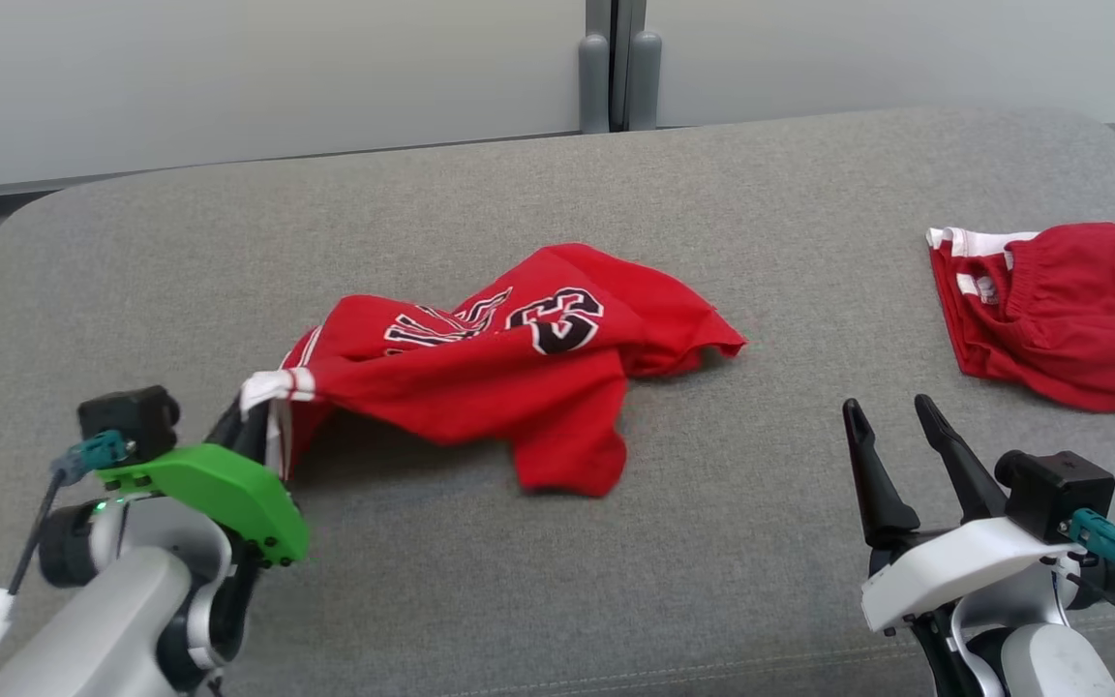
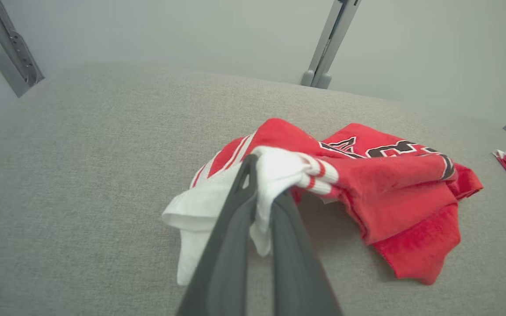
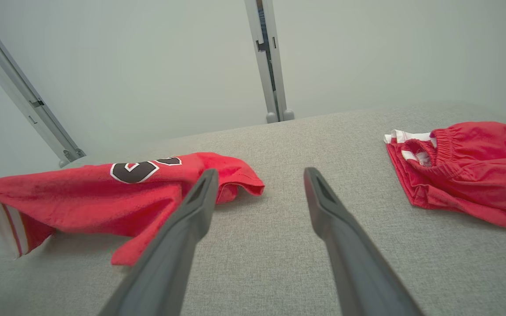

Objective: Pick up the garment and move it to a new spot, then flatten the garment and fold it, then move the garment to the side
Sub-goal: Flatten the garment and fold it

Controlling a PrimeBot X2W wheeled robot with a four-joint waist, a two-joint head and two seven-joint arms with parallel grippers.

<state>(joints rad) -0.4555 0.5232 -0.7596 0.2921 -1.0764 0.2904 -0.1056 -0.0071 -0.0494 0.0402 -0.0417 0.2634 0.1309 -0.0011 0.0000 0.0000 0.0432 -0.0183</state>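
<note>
On the grey cushion, left gripper is clamped on the jersey by its white trim; right gripper hovers, fingers spread, shorts beyond it.

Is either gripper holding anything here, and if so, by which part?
The left gripper is shut on the jersey, pinching its white striped trim. The right gripper is open, holding nothing.

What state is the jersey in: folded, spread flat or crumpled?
Crumpled. The jersey lies bunched in loose wrinkles, its lettering partly buried, with a white-trimmed edge pinched and raised in the left gripper's jaws.
</note>
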